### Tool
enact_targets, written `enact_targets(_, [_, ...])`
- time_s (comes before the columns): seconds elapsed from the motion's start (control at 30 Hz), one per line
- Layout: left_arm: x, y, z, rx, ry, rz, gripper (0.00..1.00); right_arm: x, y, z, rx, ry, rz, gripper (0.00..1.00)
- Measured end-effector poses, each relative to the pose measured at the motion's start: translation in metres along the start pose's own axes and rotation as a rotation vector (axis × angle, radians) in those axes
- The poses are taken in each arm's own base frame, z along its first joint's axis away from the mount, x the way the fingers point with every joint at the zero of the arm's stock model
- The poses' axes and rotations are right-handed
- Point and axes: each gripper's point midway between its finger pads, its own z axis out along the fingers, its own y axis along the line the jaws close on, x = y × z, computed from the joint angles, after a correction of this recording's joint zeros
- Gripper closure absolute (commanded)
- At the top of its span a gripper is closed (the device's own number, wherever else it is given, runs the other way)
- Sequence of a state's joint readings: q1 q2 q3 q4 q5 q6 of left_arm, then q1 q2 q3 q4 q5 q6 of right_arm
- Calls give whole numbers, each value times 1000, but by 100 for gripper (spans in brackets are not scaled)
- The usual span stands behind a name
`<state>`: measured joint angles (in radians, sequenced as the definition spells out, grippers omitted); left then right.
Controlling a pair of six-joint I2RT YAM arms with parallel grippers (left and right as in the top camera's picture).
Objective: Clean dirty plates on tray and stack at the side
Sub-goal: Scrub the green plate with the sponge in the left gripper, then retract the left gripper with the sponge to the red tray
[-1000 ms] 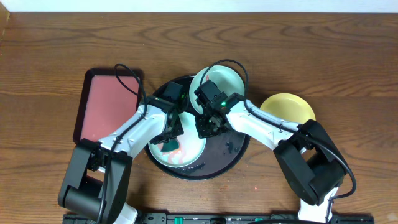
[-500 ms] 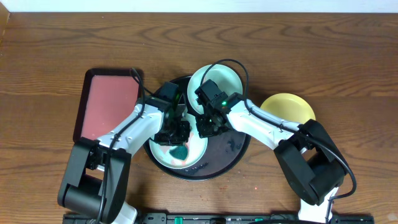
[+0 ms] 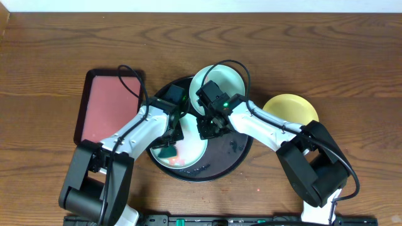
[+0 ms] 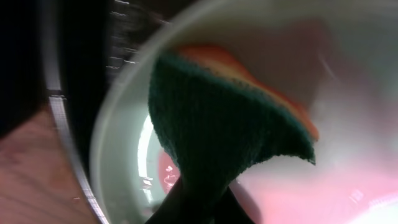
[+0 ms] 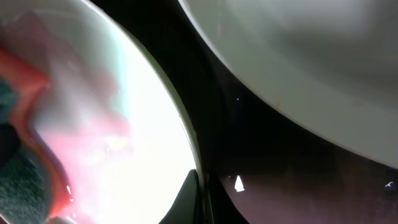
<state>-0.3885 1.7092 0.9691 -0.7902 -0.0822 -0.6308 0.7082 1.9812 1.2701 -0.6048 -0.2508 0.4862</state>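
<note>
Brown wood-grain table (image 3: 326, 37) fills your overhead view, with the large round black tray (image 3: 235, 147) at its centre.

Your left gripper (image 4: 196, 208) has its fingers drawn nearly together, pinching the narrow end of a dark teal sponge (image 4: 217, 124). The sponge is coarse and nubbly, fans out wide from the pinch and carries an orange-red edge along its far side. It presses into the bowl of a pale mint-green round plate (image 3: 195, 150) that sits on the left half of the black tray.

That plate is glossy and shallow, and a pink-red smear (image 5: 93, 146) spreads thinly across its inside, thickest next to the sponge.

Your right gripper (image 5: 200, 199) is closed to a sliver, and the plate's thin right rim runs down between its two dark fingertips, so it has hold of the rim.

A second mint-green plate (image 3: 229, 85) — smooth, with a rounded lip — rests at the far edge of the black tray, close beside the first, with a dark strip of speckled tray floor between them.

Off the tray to the right, a yellow round plate (image 3: 292, 108) lies on the wood, partly under your right arm. A red rectangular tray (image 3: 110, 107) with a dark rim lies to the left — apart from the black tray.
</note>
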Motion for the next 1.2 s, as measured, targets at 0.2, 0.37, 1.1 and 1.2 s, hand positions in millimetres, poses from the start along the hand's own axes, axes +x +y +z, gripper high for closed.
enact_targets(0.2, [-2,2,-4,-20,6,5,93,0,0,0,0,0,0,99])
enact_targets(0.37, [-30,-9,-27,0,-54,17,93,0,0,0,0,1,0,99])
enact_targets(1.1, [-137,79,-80,11,-201,-226,92,1,-1,0,3,2,1,93])
enact_targets(1.2, [-141,92,-79,6,-200,-262,93,1,-1,0,4,3,2,91])
